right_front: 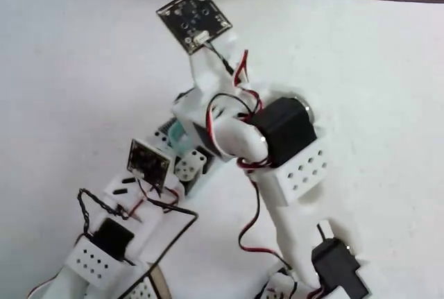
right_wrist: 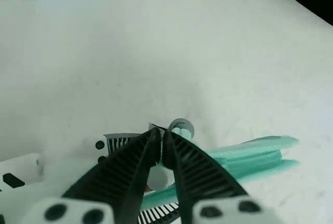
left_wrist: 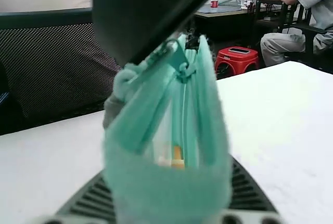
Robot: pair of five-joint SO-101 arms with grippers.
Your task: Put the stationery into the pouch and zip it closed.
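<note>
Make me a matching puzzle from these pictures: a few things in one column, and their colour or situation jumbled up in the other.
Things:
1. pouch
2. stool
3. zip pull
4. table

Colour or state:
A. white
B. red
C. at the tips of the right arm's jaws, which are shut
D. teal

Pairs: 1-D, 2-B, 3-C, 4-A.
</note>
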